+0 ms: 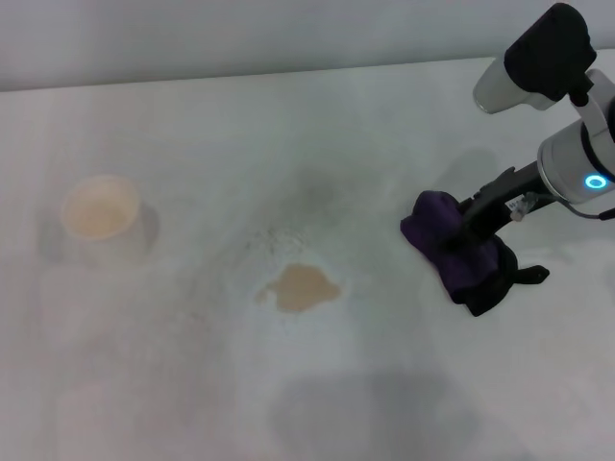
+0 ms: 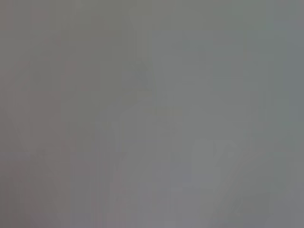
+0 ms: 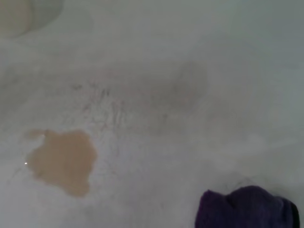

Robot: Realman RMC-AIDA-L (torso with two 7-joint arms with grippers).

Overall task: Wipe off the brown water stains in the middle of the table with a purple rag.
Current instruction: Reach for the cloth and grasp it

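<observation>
The brown water stains (image 1: 303,286) are a pale tan blotch in the middle of the white table (image 1: 288,125); they also show in the right wrist view (image 3: 64,161). The purple rag (image 1: 469,271), bunched with a black edge and tail, is to the stain's right, at or just above the tabletop. My right gripper (image 1: 463,230) reaches in from the right and is shut on the rag's top. The rag's edge shows in the right wrist view (image 3: 247,209), apart from the stain. My left gripper is out of view; the left wrist view shows only plain grey.
A white cup (image 1: 99,216) with tan liquid stands at the left, well away from the stain; it shows in a corner of the right wrist view (image 3: 14,14). Faint grey smudges (image 1: 312,192) lie behind the stain.
</observation>
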